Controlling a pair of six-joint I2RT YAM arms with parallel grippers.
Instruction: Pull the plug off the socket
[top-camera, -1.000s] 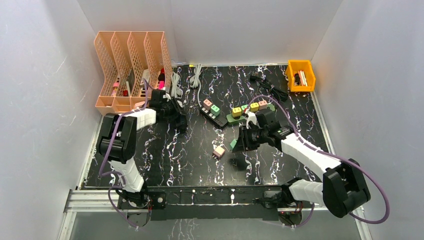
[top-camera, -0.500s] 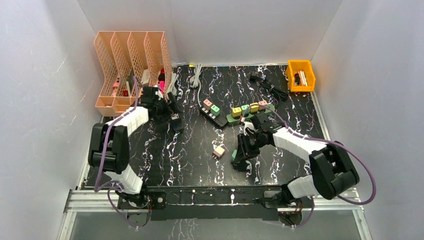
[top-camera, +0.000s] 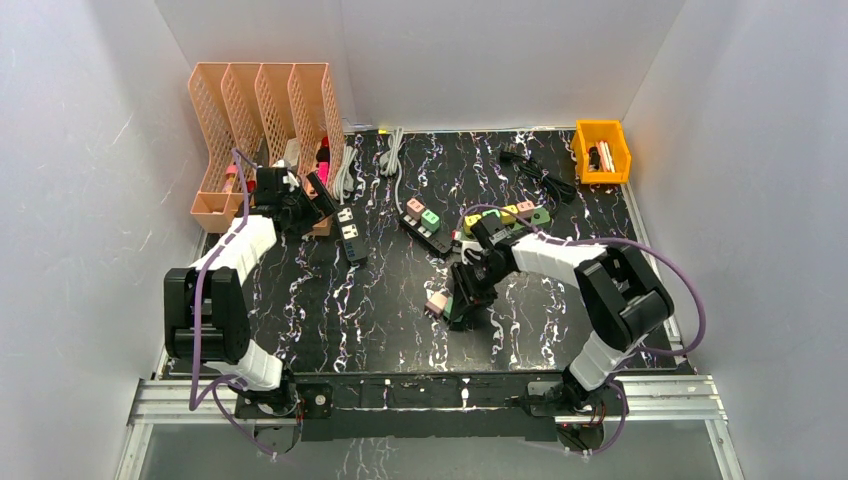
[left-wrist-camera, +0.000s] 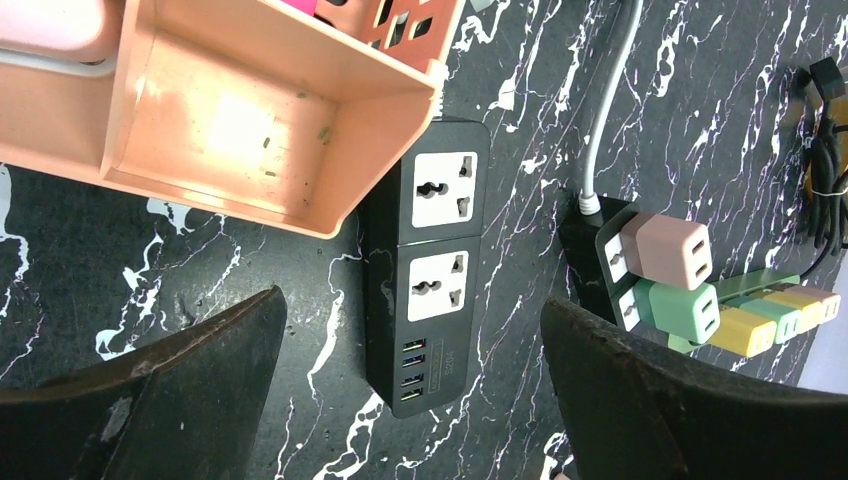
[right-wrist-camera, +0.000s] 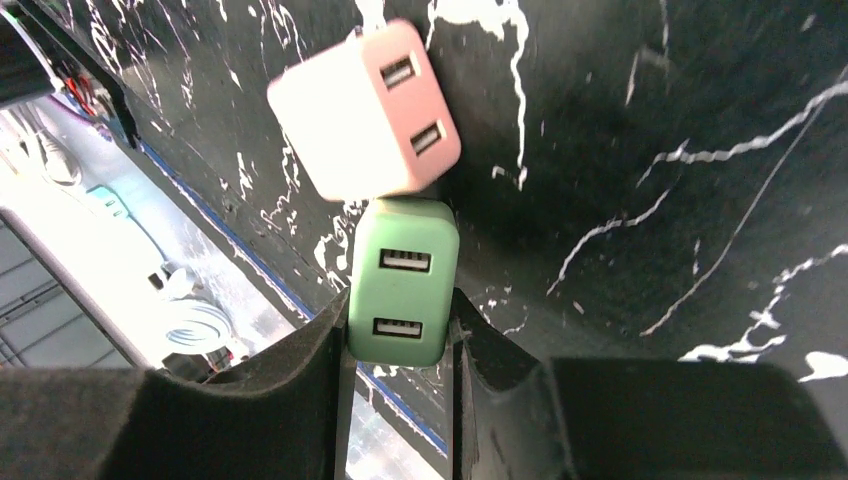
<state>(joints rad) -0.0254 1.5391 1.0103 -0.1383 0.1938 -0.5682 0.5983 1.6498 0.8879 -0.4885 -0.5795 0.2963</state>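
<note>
The right pincer (right-wrist-camera: 400, 335) is clamped on a green plug (right-wrist-camera: 403, 270), held low over the desk (right-wrist-camera: 700, 150). Just beyond its fingertips lies a pink plug (right-wrist-camera: 365, 110) — it seems to touch the green one, though blur hides the seam. The left pincer (left-wrist-camera: 412, 300) hangs wide open — directly beneath it is a black power strip (left-wrist-camera: 425, 250), sockets bare, with a peach file organizer (left-wrist-camera: 250, 130) just beside the strip, ahead of the pincer.

The tool (left-wrist-camera: 410, 305) gapes above a black 2-socket power strip (left-wrist-camera: 425, 262).
</note>
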